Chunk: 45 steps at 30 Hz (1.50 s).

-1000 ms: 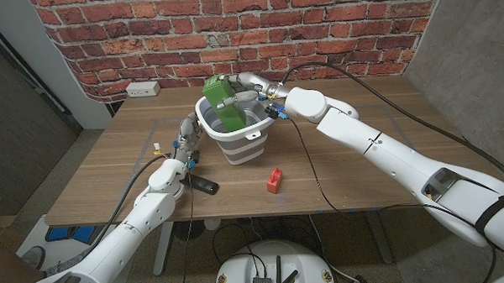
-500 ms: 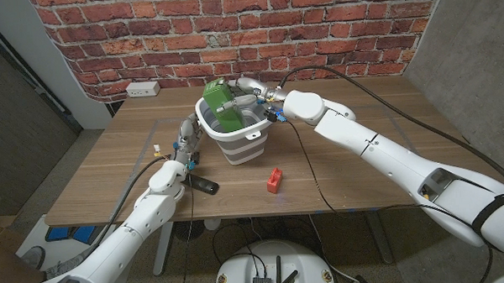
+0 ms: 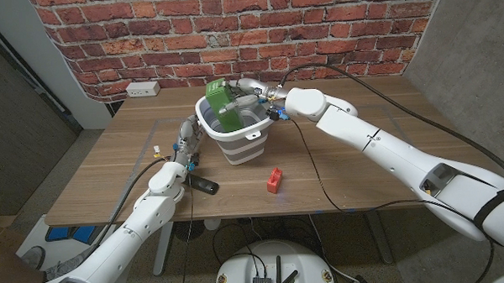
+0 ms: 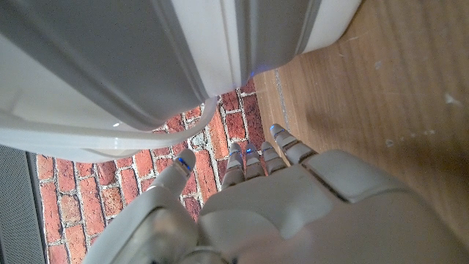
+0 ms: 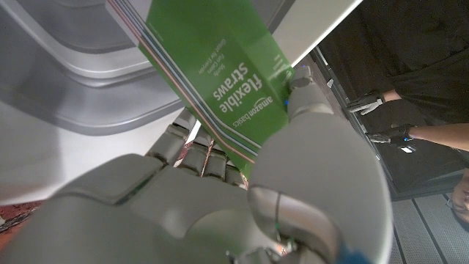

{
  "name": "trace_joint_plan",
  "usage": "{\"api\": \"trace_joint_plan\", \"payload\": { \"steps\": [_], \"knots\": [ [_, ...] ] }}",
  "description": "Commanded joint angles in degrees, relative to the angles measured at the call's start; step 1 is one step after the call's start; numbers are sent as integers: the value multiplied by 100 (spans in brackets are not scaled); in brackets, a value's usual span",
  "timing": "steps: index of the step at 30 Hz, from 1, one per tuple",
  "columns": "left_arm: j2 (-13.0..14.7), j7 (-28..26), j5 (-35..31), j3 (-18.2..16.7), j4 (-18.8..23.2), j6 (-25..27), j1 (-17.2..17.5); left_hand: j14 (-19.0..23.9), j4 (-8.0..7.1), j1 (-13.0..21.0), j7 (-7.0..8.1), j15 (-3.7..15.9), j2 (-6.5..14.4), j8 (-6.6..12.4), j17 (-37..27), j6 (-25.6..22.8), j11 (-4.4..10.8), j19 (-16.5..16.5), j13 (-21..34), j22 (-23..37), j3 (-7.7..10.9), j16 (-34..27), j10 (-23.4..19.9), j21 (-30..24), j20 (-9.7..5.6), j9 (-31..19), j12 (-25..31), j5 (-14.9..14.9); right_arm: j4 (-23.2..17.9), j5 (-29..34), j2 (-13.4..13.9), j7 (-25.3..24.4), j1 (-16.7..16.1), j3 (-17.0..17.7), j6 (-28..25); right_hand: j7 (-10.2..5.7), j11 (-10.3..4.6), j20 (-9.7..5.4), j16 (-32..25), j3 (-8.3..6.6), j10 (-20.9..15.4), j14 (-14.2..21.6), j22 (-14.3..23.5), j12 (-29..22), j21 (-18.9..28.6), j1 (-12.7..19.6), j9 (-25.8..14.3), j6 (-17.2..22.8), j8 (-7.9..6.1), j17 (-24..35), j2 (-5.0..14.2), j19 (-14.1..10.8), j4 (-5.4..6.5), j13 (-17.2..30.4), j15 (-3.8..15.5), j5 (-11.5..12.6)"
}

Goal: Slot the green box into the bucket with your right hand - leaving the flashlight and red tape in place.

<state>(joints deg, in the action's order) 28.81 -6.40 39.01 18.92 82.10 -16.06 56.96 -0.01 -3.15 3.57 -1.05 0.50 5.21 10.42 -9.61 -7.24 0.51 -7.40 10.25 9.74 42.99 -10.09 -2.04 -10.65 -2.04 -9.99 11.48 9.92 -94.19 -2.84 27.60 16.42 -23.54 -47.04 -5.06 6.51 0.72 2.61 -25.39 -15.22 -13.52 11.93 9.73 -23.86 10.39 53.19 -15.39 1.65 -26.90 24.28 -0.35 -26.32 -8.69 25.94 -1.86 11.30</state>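
Note:
My right hand (image 3: 249, 93) holds the green box (image 3: 222, 104) tilted over the far rim of the white and grey bucket (image 3: 235, 140), its lower end inside the opening. In the right wrist view the green box (image 5: 220, 81) reads "flexible straws" and sits pinched in my right hand (image 5: 220, 198) above the bucket's inner wall (image 5: 80, 81). My left hand (image 3: 185, 137) stands against the bucket's left side, holding nothing; its fingers (image 4: 253, 158) reach toward the bucket wall (image 4: 146, 66). The black flashlight (image 3: 204, 185) and the red tape (image 3: 274, 180) lie on the table in front of the bucket.
The wooden table (image 3: 362, 154) has bare surface right of the bucket. A white socket box (image 3: 143, 89) sits on the table's back left. Cables run along my right arm. A person in dark clothes (image 5: 410, 81) appears in the right wrist view.
The green box has shifted slightly in the bucket's mouth with my right hand. The left hand, flashlight and red tape stay put.

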Motion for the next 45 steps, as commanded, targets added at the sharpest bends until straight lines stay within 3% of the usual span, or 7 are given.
{"api": "trace_joint_plan", "payload": {
  "steps": [1,11,15,22,28,30,45],
  "knots": [
    [-18,32,12,14,-23,-5,-11,-11,20,-68,3,9,439,15,-9,-22,-15,-1,24,8,14,-7,-29,-35,-71,-29,-16,-12,-43,-81,117,438,193,-32,5,14,160,215,182,56,367,-336,4,231,-6,-153,112,-301,252,-83,-104,285,22,-97,-260,-54],
    [-8,-17,-15,14,23,10,-4,-9,20,-70,0,0,440,16,-9,-27,-16,-6,24,8,18,-7,-32,-37,-68,-30,-15,-12,34,-191,154,864,359,-77,132,-65,543,877,770,116,1199,-1259,-5,800,-34,-425,353,-875,812,-333,-115,950,65,-402,-966,-101],
    [-20,3,-7,19,21,-7,-3,-6,18,-72,-1,0,439,16,-9,-28,-13,-7,25,8,19,-8,-30,-37,-70,-30,-15,-12,115,-263,138,911,355,-40,305,-82,672,953,901,129,1380,-1442,-7,934,-43,-517,388,-974,940,-382,-108,1120,81,-494,-1055,-112],
    [-7,-6,-28,17,38,-14,-4,-5,22,-71,-2,3,438,15,-8,-27,-12,-11,25,8,20,-7,-36,-39,-71,-30,-13,-12,184,-393,142,1000,371,55,499,-15,769,957,1007,204,1486,-1580,-9,1035,-45,-757,415,-1048,1061,-420,-136,1318,156,-587,-1069,-123],
    [14,-19,-43,12,59,-3,0,-3,23,-72,2,1,437,15,-8,-27,-13,-8,25,8,20,-7,-32,-37,-74,-30,-15,-12,165,-463,177,986,337,139,569,46,816,786,1056,246,1520,-1633,-9,1081,-31,-915,426,-1065,1123,-441,-131,1400,207,-646,-1068,-126],
    [6,15,-37,10,31,-38,-8,-7,25,-71,-4,4,437,15,-7,-27,-14,-9,25,8,21,-5,-31,-38,-71,-30,-15,-12,155,-471,195,971,320,162,597,72,773,588,1054,277,1475,-1574,-4,1089,22,-1053,433,-1034,1165,-453,-116,1331,246,-702,-991,-125],
    [89,22,-82,-39,74,-80,1,-17,40,-64,2,12,444,9,-7,-12,-9,7,25,7,11,-3,-24,-31,-109,-30,-18,-14,71,-738,308,1001,243,363,620,188,630,417,1097,305,1399,-1593,-1,1102,21,-1218,442,-905,1210,-478,-88,1404,266,-806,-825,-113]
  ]
}}
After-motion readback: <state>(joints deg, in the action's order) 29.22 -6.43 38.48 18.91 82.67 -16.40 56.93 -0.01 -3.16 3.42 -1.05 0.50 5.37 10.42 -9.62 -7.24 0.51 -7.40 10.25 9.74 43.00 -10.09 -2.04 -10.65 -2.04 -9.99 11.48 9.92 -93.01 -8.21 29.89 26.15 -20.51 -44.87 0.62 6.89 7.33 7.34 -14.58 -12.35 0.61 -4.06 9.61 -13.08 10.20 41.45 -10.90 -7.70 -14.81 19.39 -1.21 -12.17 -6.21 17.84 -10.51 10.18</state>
